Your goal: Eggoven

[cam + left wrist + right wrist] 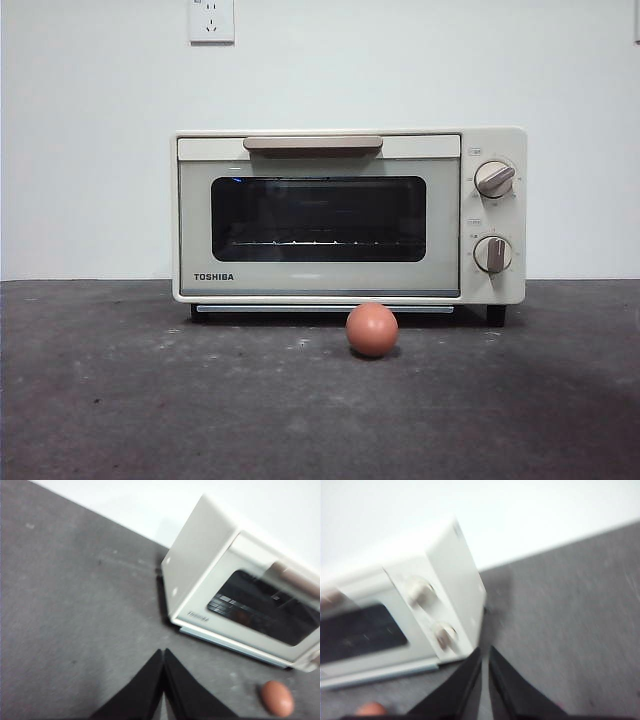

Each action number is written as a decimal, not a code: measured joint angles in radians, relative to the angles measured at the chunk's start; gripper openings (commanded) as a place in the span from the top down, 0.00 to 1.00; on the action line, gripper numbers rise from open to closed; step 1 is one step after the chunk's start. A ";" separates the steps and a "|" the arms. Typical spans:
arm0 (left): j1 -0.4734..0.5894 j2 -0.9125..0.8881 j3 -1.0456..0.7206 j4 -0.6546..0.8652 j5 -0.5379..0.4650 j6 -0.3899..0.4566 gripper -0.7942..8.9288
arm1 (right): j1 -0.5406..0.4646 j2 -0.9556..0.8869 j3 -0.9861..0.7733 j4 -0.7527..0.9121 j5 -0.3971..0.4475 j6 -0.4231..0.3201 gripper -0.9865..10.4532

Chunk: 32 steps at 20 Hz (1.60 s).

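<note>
The egg (372, 329) is lying before the closed oven (348, 215), probably light, smooth and fragile, needing a gentle grip around its middle, while both grippers (163, 655) (485, 652) are waiting clenched and empty.

Toaster oven (320, 285) showed cream body, smooth, satin sheen; window (318, 219) dark, glossy glass, wire rack faintly visible behind. Handle (313, 144) and two knobs (494, 179) looked matt beige, plastic-like. Egg (372, 329) appeared reddish-brown, smooth, softly shining. Table (120, 400) was dark grey, matt, rough, scuffed with pale specks. Wall (80, 150) plain, white, matt. Left gripper (163, 655) jaws matt black.
</note>
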 measured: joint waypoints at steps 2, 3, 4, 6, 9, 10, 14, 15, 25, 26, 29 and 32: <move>0.000 0.023 0.048 -0.026 0.019 -0.002 0.91 | 0.000 0.019 0.059 -0.029 -0.018 0.002 0.91; 0.000 0.045 0.079 -0.041 0.041 -0.002 0.91 | 0.000 0.039 0.097 -0.054 -0.037 0.001 0.91; 0.000 0.064 0.101 -0.052 0.060 -0.001 0.91 | 0.000 0.058 0.127 -0.076 -0.057 0.000 0.91; 0.000 0.115 0.156 -0.073 0.112 0.003 0.91 | 0.000 0.110 0.197 -0.135 -0.105 -0.011 0.91; 0.000 0.196 0.254 -0.137 0.188 0.034 0.91 | 0.000 0.194 0.301 -0.239 -0.190 -0.054 0.91; 0.000 0.219 0.281 -0.157 0.211 0.049 0.91 | 0.000 0.222 0.332 -0.269 -0.225 -0.069 0.91; 0.000 0.323 0.398 -0.272 0.314 0.141 0.91 | 0.006 0.339 0.449 -0.411 -0.360 -0.161 0.91; -0.001 0.350 0.428 -0.307 0.338 0.168 0.91 | 0.014 0.368 0.475 -0.448 -0.392 -0.193 0.91; -0.102 0.446 0.552 -0.551 0.372 0.369 0.91 | 0.158 0.518 0.603 -0.710 -0.488 -0.376 0.91; -0.111 0.447 0.552 -0.552 0.372 0.376 0.91 | 0.174 0.520 0.603 -0.713 -0.488 -0.382 0.91; -0.123 0.447 0.552 -0.554 0.372 0.389 0.91 | 0.208 0.523 0.603 -0.712 -0.488 -0.396 0.90; -0.124 0.447 0.552 -0.554 0.372 0.393 0.91 | 0.218 0.523 0.603 -0.711 -0.488 -0.403 0.64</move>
